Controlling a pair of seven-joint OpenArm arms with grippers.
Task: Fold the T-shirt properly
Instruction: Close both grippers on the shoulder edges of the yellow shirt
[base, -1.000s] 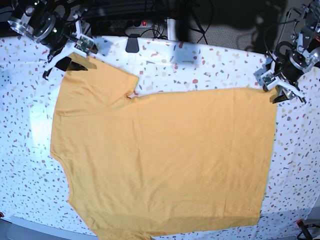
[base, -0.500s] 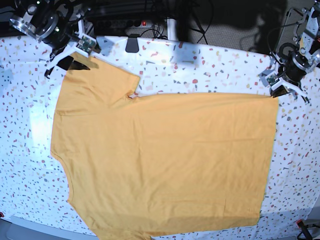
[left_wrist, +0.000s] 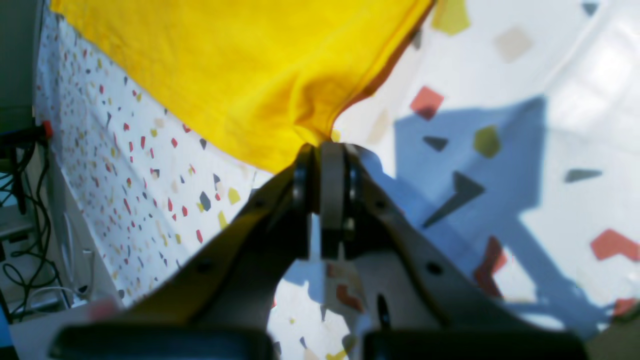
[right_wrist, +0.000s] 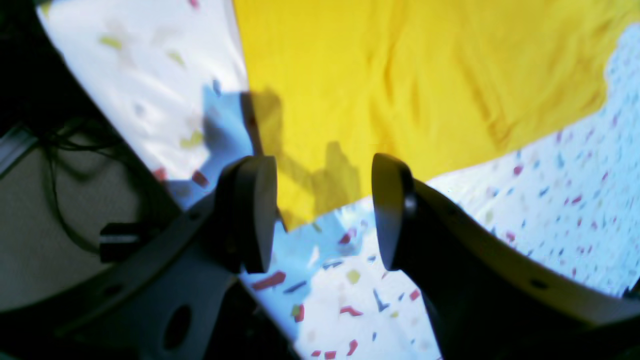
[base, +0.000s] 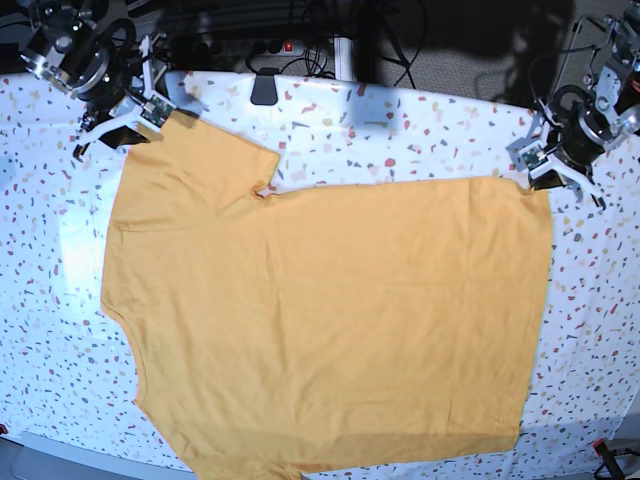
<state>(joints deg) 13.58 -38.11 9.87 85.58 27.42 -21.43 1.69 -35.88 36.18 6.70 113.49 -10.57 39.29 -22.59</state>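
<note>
The mustard-yellow T-shirt (base: 330, 310) lies flat on the speckled table, with the sleeve at the far left and the hem on the right. No black heart shows. My left gripper (base: 546, 178) is at the hem's far right corner. In the left wrist view the left gripper (left_wrist: 325, 152) is shut on that corner of the T-shirt (left_wrist: 240, 75), and the cloth bunches at the tips. My right gripper (base: 112, 125) hangs just left of the sleeve's far corner. In the right wrist view the right gripper (right_wrist: 320, 210) is open and empty, with the sleeve (right_wrist: 400, 85) beyond its tips.
The white speckled table cover (base: 400, 130) runs past the shirt on all sides. A black object (base: 264, 88) sits at the back edge, with a power strip (base: 288, 46) and cables behind it. The table's front edge is just below the shirt.
My right gripper has moved left off the sleeve corner and stands open. My left gripper has shifted a little left with the hem corner, which barely moved.
</note>
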